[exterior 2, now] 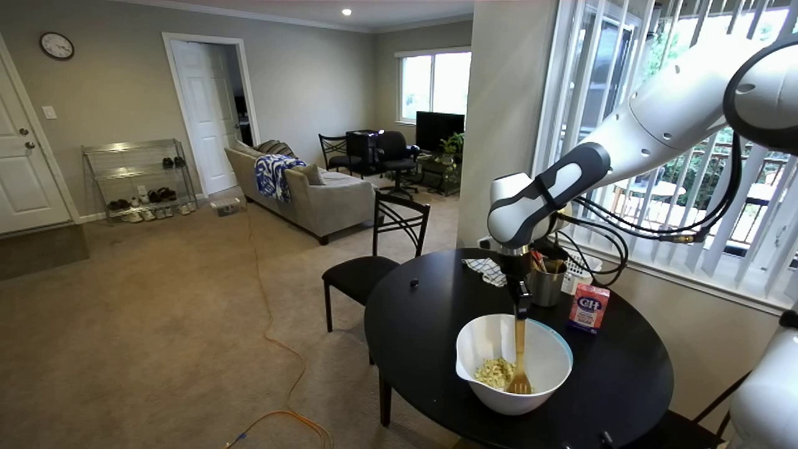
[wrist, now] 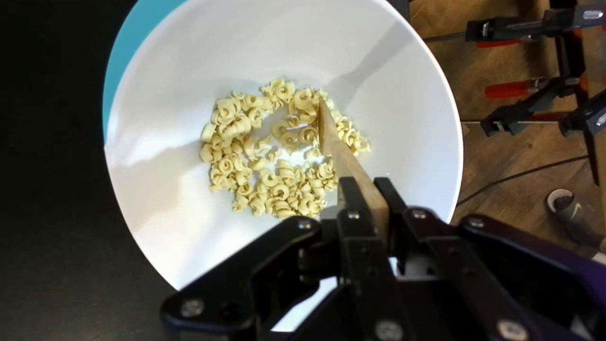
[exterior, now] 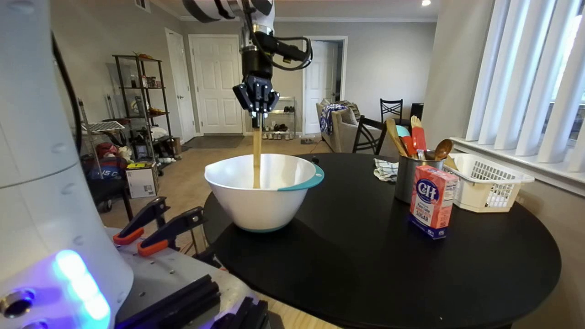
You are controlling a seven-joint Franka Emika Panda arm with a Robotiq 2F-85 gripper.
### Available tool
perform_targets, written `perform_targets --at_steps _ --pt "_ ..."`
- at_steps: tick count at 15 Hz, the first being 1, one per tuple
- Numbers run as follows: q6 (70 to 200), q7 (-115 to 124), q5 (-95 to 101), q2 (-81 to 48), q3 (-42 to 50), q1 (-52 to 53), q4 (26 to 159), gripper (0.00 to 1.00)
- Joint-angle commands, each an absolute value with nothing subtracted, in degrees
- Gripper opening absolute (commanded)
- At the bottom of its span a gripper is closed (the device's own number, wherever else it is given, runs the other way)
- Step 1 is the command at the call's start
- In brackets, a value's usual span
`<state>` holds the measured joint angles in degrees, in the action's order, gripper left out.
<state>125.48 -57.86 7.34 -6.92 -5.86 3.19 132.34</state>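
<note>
My gripper (exterior: 257, 119) is shut on the handle of a wooden slotted spatula (exterior: 257, 160) and holds it nearly upright over a white bowl (exterior: 263, 208) with a teal rim section. In an exterior view, the gripper (exterior 2: 521, 312) is well above the bowl's rim (exterior 2: 466, 340), and the spatula's slotted end (exterior 2: 519, 380) is down inside, beside pale curly pasta (exterior 2: 494, 372). In the wrist view, the fingers (wrist: 367, 184) pinch the handle from both sides. The spatula (wrist: 343, 154) reaches into the pasta (wrist: 279, 189), which lies in a loose patch on the bowl's bottom.
The bowl stands on a round black table (exterior: 365, 274). A pink sugar box (exterior: 432, 201), a metal holder with utensils (exterior: 406, 180), a white basket (exterior: 496, 196) and a checked cloth (exterior: 386, 170) stand farther along it. Clamps (exterior: 153, 219) sit at the robot's base. A chair (exterior 2: 365, 277) is beside the table.
</note>
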Motion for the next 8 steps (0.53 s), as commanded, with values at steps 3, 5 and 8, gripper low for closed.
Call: perform_targets --at_steps 3,5,8 --pt "131.0 -52.3 15.5 -4.7 -5.6 3.9 134.5 0.03" --pt "133.5 -51.1 17.2 -4.4 -5.6 3.9 135.0 0.03" --pt "136.2 -51.9 15.4 -4.2 -5.9 3.6 135.3 0.03"
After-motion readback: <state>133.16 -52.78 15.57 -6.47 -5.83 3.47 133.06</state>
